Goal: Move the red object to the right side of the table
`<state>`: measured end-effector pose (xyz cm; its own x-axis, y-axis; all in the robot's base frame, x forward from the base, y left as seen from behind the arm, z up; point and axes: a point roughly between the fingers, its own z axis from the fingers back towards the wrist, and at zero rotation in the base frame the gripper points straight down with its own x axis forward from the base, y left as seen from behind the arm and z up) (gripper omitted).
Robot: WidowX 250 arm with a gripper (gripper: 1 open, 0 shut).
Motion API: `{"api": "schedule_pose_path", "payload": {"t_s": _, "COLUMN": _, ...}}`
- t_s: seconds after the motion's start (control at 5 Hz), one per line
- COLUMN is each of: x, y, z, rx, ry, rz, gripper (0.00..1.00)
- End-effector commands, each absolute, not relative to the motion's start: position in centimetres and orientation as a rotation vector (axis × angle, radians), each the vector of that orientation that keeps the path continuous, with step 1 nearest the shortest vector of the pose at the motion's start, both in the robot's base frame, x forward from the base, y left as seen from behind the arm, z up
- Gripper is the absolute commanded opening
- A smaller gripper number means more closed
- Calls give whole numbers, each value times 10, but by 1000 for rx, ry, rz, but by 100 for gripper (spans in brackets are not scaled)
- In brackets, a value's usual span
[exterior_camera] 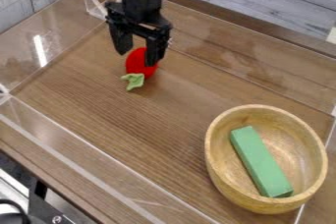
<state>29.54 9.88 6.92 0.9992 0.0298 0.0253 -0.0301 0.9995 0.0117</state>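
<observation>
Above the red strawberry (141, 62):
- gripper (140, 46) jaws spread, gripping nothing
- lopsided descent could pinch only one edge
- its rounded skin might then slip free

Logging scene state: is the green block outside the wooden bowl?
No, the green block lies inside the wooden bowl, with the bowl's rim all around it.

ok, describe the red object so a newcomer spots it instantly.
On the brown wood-grain table, look up and left of the round wooden bowl. Under the dark pincer sits a small rounded toy. It's red with a light green stem; the block is plain green.
</observation>
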Motion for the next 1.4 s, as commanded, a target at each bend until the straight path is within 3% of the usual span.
{"api": "schedule_pose_path", "payload": {"t_s": 0.0, "x": 302, "y": 107, "z": 71, "rx": 26, "ry": -61, "rz": 33, "gripper": 100}}
{"api": "schedule_pose_path", "payload": {"t_s": 1.2, "x": 320, "y": 119, "z": 63, "rx": 27, "ry": -85, "rz": 56, "gripper": 100}}
